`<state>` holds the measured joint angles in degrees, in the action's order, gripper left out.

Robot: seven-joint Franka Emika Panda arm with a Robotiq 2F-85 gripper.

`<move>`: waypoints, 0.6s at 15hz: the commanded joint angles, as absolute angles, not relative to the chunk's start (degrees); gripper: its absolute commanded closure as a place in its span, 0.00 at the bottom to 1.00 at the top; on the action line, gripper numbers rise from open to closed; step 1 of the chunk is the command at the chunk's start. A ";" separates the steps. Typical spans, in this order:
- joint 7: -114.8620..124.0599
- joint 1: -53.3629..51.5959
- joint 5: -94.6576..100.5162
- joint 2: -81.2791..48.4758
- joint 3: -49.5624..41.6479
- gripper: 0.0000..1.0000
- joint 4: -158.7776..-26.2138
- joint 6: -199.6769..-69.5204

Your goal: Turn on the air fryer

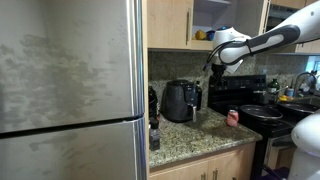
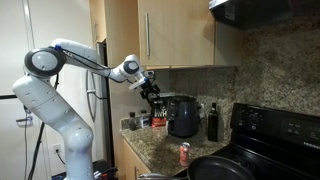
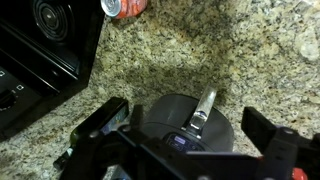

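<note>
The air fryer [image 1: 181, 100] is black, glossy and egg-shaped and stands on the granite counter against the backsplash; it shows in both exterior views [image 2: 183, 115]. In the wrist view I look down on its rounded top [image 3: 175, 112], with its silver handle [image 3: 203, 106] and a small lit control panel. My gripper [image 3: 185, 135] is open, its two fingers spread to either side above the fryer's top, touching nothing. In the exterior views the gripper [image 1: 213, 62] [image 2: 152, 90] hangs in the air above and slightly beside the fryer.
A steel fridge [image 1: 70, 90] fills one side. A black stove [image 1: 240, 95] [image 3: 40, 50] with a pan [image 1: 262, 113] stands beside the counter. A red can [image 1: 233, 117] [image 2: 184, 152] [image 3: 125, 6] and a dark bottle [image 2: 212, 122] stand on the counter. Wooden cabinets [image 2: 175, 35] hang overhead.
</note>
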<state>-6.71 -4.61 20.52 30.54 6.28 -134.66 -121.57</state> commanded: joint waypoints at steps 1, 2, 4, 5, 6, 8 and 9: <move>-12.76 -7.40 14.87 29.31 1.03 0.00 -138.79 -132.42; -14.45 -8.01 13.09 27.49 0.24 0.00 -138.85 -136.28; -18.35 -10.66 7.71 22.66 -1.13 0.00 -137.12 -142.87; -21.03 -12.38 4.70 20.88 -1.70 0.00 -136.46 -145.20; -23.48 -14.45 1.19 18.87 -1.92 0.00 -135.32 -146.19; -22.01 -12.26 1.69 21.29 -0.17 0.00 -137.38 -145.26; -22.56 -13.09 0.63 20.00 0.03 0.00 -136.84 -145.60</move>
<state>-22.22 -14.01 1.13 19.97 -0.84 -136.90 -145.68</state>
